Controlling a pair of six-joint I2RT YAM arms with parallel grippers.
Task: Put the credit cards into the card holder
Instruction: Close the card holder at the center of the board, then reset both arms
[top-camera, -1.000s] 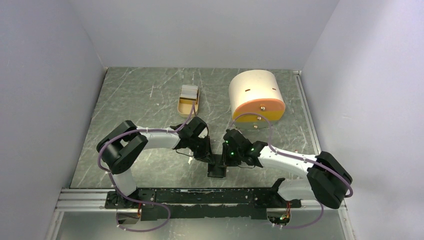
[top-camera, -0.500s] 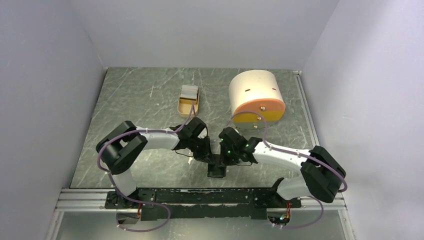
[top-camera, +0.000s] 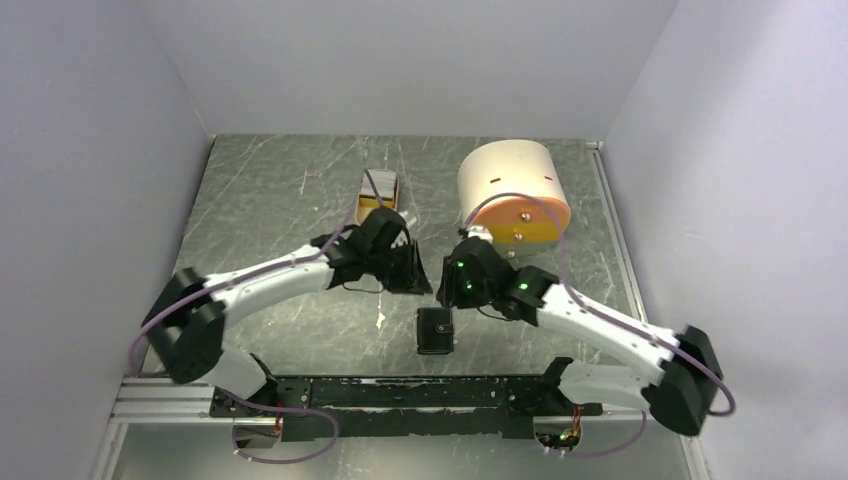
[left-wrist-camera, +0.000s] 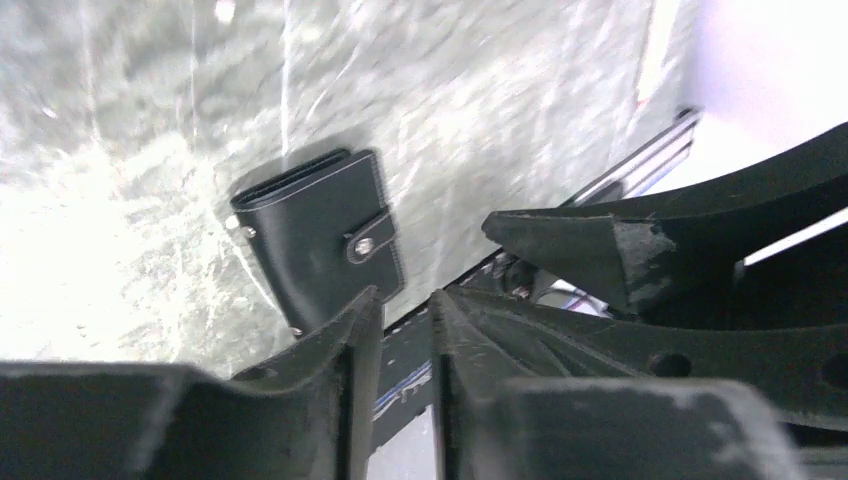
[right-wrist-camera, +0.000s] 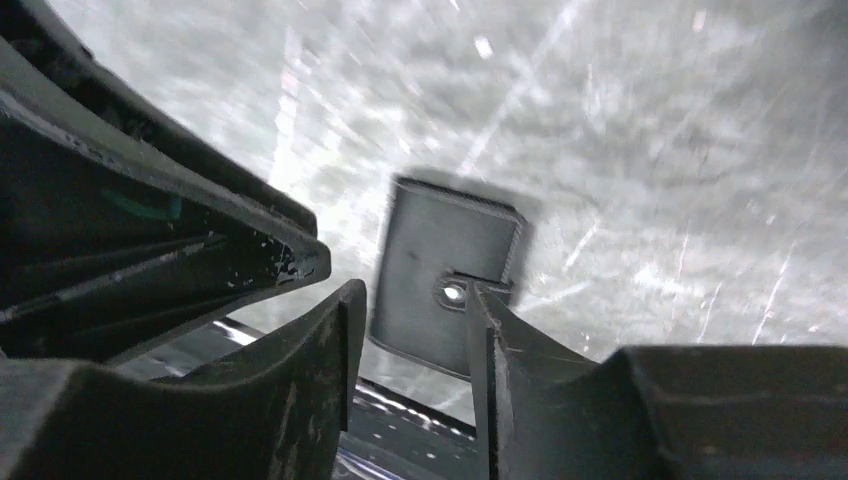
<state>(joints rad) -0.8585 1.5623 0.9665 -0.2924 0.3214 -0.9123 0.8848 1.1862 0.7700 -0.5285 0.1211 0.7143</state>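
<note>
The left hand (left-wrist-camera: 405, 300) stands only a narrow slit apart with nothing in it. It hangs over the table (top-camera: 290, 190) just past the far edge of the card holder (left-wrist-camera: 318, 238), to the left. The right hand (right-wrist-camera: 412, 292) gapes wider, also empty, just past that same edge to the right. The card holder lies flat and shut with its snap tab fastened, and neither hand touches it. Well beyond the card holder, the credit cards (top-camera: 388, 181) sit in a tan tray (top-camera: 360, 204), partly hidden by the left arm (top-camera: 270, 280). A cream-and-orange cylinder (top-camera: 512, 185) lies far beyond the card holder, to the right.
</note>
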